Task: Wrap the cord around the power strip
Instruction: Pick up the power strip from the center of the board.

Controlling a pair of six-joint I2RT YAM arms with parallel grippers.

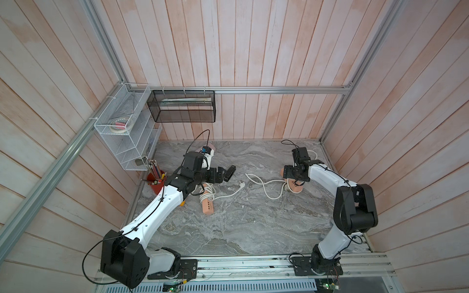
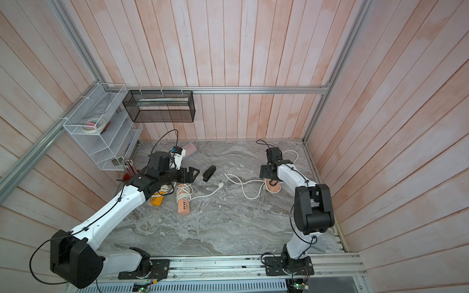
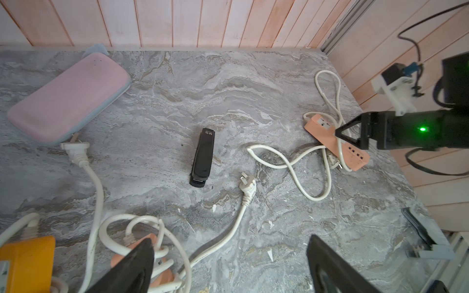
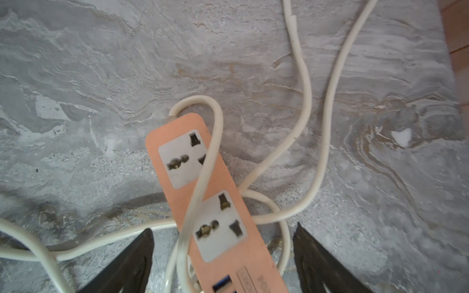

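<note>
Overhead, the right gripper (image 4: 223,228) hung low over a salmon power strip (image 4: 223,177) that lay near the right edge of the tabletop (image 1: 241,228), toward its far right corner. Its fingers stood wide apart, one on either side of the strip's body, and gripped nothing. The white cord (image 4: 326,132) left the strip's far end, and one strand ran slantwise over the socket face. A few turns gathered about the USB end. The remainder snaked loose toward the middle of the tabletop, with another loop lying nearer the far right corner.

Toward the left edge lay a second power strip (image 1: 208,206), also salmon, with a wound cord (image 1: 208,190) coiled several times about its body. That cord's tail and plug (image 3: 248,185) trailed out toward the centre. The left gripper (image 3: 231,241) hovered above this strip with its fingers spread wide and nothing between them.

A black stapler (image 3: 203,157) lay between the two strips, beyond the plug. A pink case (image 3: 68,99) rested by the far edge, and a yellow power strip (image 3: 28,261) sat just beside the wound one, closer to the left edge.
</note>
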